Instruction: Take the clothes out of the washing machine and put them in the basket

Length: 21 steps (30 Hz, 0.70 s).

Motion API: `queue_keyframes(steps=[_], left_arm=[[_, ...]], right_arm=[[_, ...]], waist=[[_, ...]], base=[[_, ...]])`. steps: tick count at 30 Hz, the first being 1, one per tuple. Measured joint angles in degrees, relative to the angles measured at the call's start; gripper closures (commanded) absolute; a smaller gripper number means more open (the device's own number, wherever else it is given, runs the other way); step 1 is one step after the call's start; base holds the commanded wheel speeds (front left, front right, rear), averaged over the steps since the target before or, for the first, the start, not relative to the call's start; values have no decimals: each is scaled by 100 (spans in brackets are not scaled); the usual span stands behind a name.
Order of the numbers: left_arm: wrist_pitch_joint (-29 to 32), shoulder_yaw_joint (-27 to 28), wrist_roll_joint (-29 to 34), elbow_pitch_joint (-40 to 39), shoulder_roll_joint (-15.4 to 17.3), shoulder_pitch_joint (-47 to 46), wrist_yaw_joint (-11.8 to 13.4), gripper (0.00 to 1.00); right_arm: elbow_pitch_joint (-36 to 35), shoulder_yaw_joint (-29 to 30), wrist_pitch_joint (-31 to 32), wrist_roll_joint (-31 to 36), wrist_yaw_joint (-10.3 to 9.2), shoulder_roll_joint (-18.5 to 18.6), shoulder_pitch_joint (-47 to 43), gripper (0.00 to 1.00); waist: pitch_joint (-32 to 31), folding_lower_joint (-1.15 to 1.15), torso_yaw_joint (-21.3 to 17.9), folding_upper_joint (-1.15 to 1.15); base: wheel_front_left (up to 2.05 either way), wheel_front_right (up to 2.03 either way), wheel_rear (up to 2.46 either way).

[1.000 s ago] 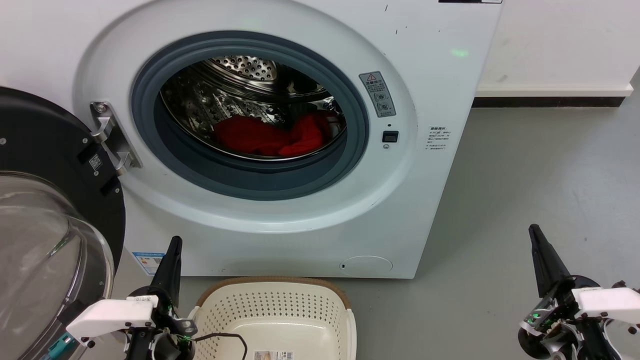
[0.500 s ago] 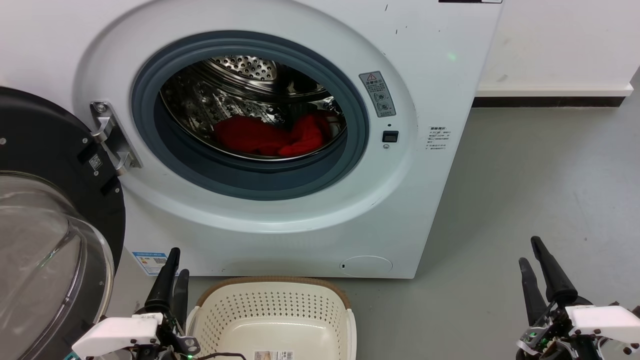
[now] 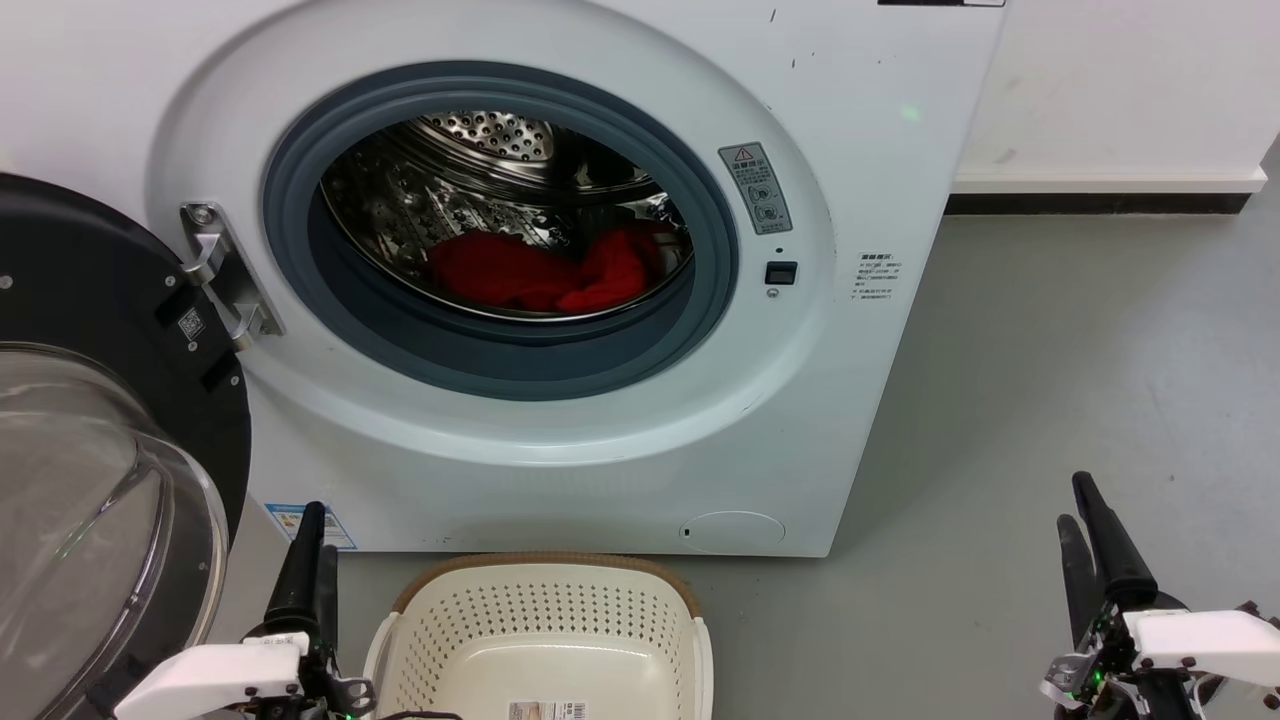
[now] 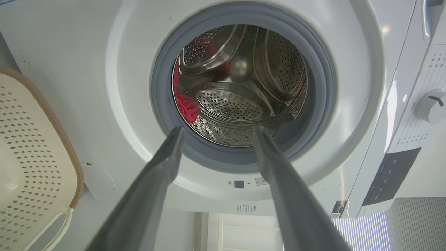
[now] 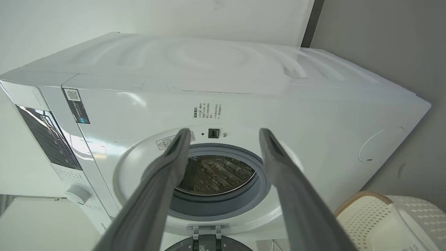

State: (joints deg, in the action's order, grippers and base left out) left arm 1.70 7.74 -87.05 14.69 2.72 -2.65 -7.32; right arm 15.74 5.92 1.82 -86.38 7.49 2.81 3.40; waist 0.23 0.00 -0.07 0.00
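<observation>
Red clothes (image 3: 540, 272) lie in the drum (image 3: 480, 140) of the washing machine (image 3: 880, 150), its door (image 3: 90, 290) wide open. The basket (image 3: 548, 566) on the floor (image 3: 1050, 350) before it holds none, so nothing is moved yet. Left tool (image 4: 219, 129) and right tool (image 5: 224, 131) hang low, fingers (image 4: 156, 174) spread, empty.

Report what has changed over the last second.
The left gripper sank toward the head view's bottom edge and shifted left, away from the basket. The right gripper dropped lower too. Each showed one finger before; now two show, apart. Nothing was grasped or released. The clothes stay in the washing machine; the basket has not moved.
</observation>
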Motion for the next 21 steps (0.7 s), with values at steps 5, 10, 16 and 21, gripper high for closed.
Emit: queue_keyframes(steps=[5, 10, 16, 21], left_arm=[[-123, 122, 367, -13, -1, 1, 0, 0], [-242, 346, 813, -38, -2, 5, 0, 0], [-365, 588, 1579, -346, 1, 6, 55, 0], [-469, 555, 2120, -731, 0, 7, 181, 0]], right_arm=[[25, 178, -133, 719, 0, -7, 1, 0], [4, 291, -240, 1483, 0, -10, 10, 0], [-312, 312, -365, 2553, 0, -11, 16, 0], [-745, 225, -478, 3495, 0, -10, 15, 0]], waist=[[-5, 0, -1, 0], [-13, 0, -4, 0], [-5, 0, -12, 0], [6, 0, -12, 0]], base=[[0, 0, 0], [0, 0, 0], [0, 0, 0], [0, 0, 0]])
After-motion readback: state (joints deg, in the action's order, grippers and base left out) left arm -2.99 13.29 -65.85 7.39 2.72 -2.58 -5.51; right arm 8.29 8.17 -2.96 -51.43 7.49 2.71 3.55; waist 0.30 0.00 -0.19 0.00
